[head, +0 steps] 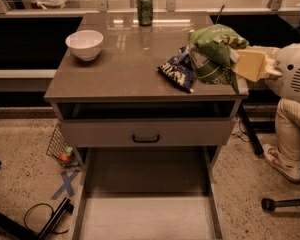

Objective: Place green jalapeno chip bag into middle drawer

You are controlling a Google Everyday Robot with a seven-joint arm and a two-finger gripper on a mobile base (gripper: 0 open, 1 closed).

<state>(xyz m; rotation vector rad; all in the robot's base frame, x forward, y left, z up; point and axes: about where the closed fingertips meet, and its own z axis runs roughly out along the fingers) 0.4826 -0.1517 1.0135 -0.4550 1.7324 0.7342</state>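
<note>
The gripper [238, 60] grasps the green chip bag [212, 49] above the tabletop's [125, 64] right edge, beside the blue bag [177, 73]. Pickup done. Lowering it into the open middle drawer [147, 219] remains.

The arm [296, 71] extends in from the right, roughly level. The hand [238, 60] sits over the table's [120, 69] right edge, fingers clamped on the green jalapeno chip bag [215, 43].

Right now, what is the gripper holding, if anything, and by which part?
The gripper, at the tabletop's right edge, grips the green chip bag by its right end.
</note>
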